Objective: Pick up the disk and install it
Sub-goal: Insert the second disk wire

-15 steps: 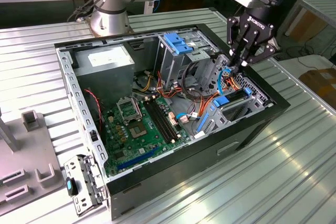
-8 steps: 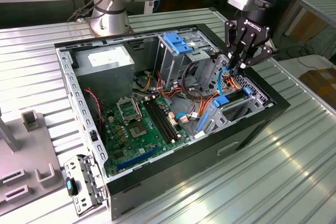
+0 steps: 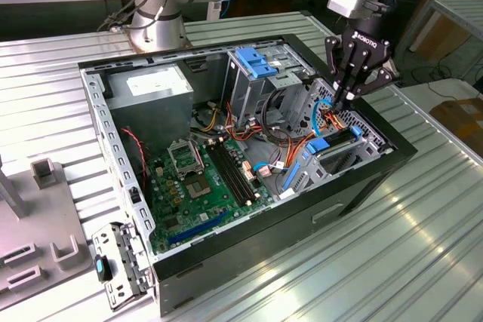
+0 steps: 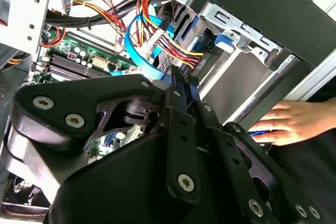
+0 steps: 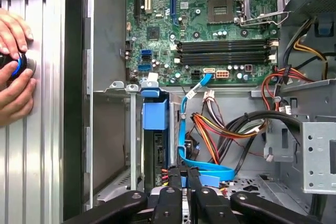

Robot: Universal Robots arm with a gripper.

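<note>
The open computer case (image 3: 249, 262) lay on the ribbed metal surface (image 3: 423, 246), holding a motherboard (image 3: 200, 182) and wiring. The disk (image 3: 336, 141), on blue rails, sat in its drive bay. The tool (image 3: 341, 98), fingers pressed together, hung among cables (image 5: 210, 129). A hand (image 4: 294, 123) rested nearby.

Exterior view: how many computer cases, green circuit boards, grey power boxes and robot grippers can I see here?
computer case: 1
green circuit board: 1
grey power box: 1
gripper: 1
Total: 4
</note>
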